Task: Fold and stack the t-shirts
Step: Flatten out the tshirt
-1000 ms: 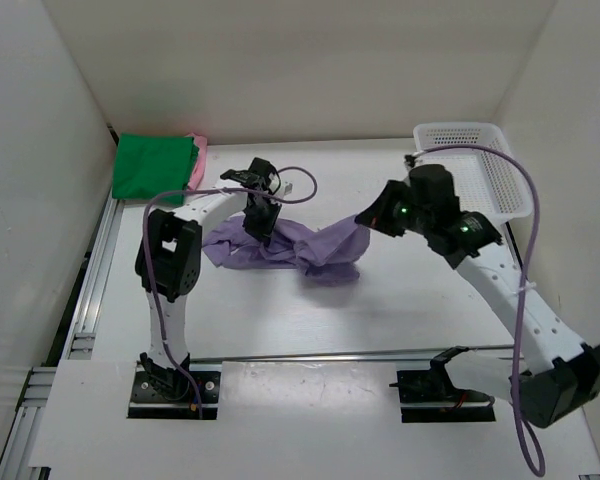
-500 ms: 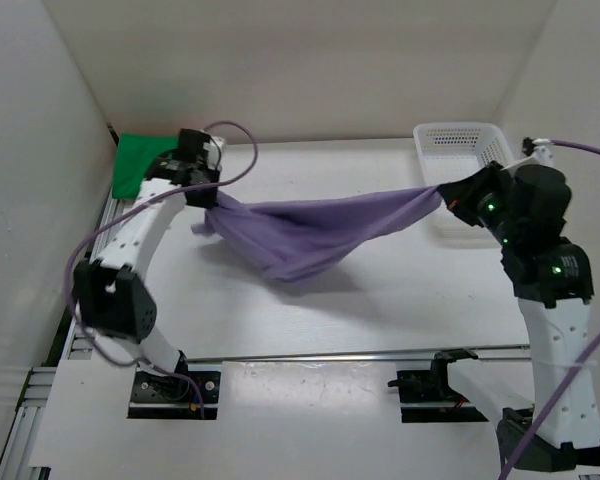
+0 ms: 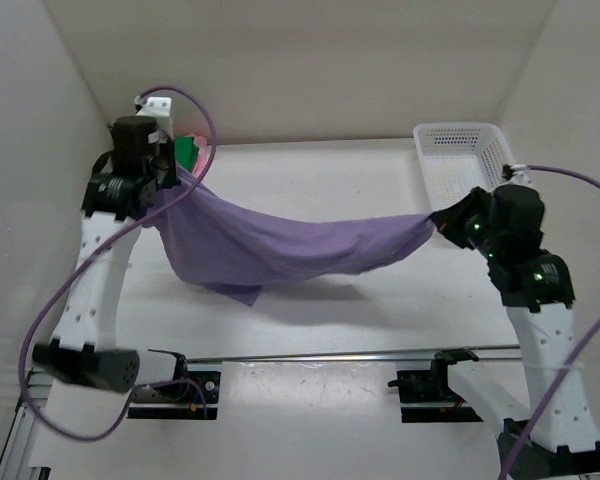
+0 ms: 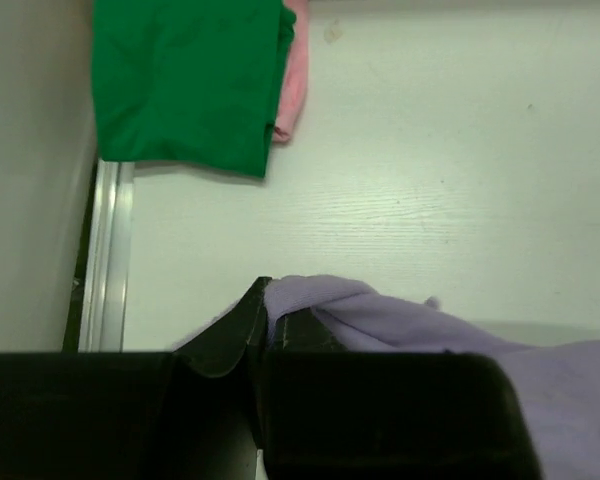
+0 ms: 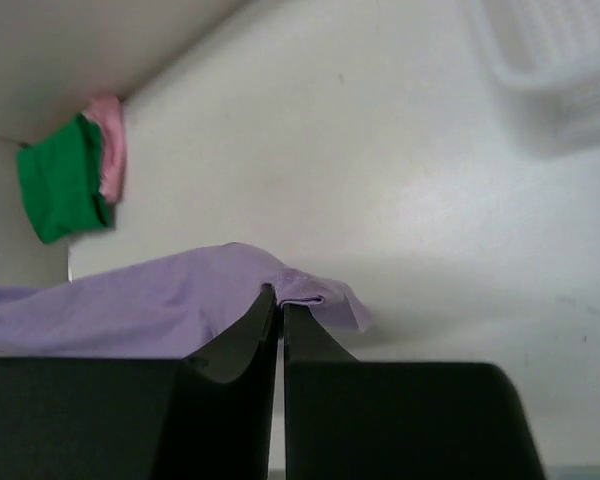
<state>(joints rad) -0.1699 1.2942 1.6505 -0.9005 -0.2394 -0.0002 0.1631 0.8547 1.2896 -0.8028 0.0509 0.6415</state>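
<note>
The light purple t-shirt (image 3: 280, 245) hangs stretched in the air between both arms, sagging in the middle above the table. My left gripper (image 3: 172, 182) is shut on its left end, raised high at the far left; the cloth shows at its jaws in the left wrist view (image 4: 380, 315). My right gripper (image 3: 438, 220) is shut on its right end, and the cloth shows in the right wrist view (image 5: 180, 305). The green t-shirt (image 4: 185, 80) lies folded on the pink t-shirt (image 4: 293, 70) in the far left corner. The tan t-shirt is out of view.
A white mesh basket (image 3: 470, 165) stands at the far right of the table. White walls (image 3: 30, 200) close in the left, back and right sides. A metal rail (image 4: 105, 255) runs along the left table edge.
Both arms have lifted and pulled apart, raising the purple t-shirt off the table and stretching it out. The left gripper rose towards the far left corner; the right moved out to the right.
</note>
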